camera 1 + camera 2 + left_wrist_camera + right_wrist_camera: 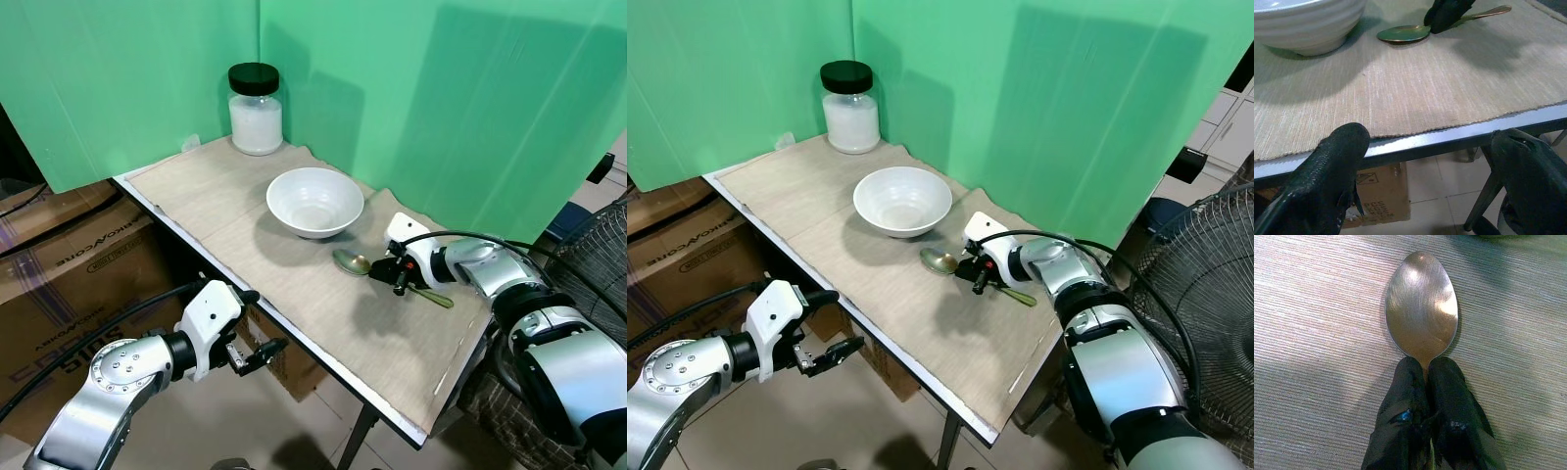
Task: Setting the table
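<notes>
Bowl [314, 202] placed frame centre. Right gripper [397, 274] pinches spoon [353, 261] neck, fingers closed, spoon flat beside bowl. Left gripper [257, 352] spread, empty, lower left. Lifting remains.

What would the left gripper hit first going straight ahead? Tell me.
Probably the table's near edge: the left gripper, fingers open, sits just outside it. Aimed slightly higher, it would cross bare mat toward the spoon.
</notes>
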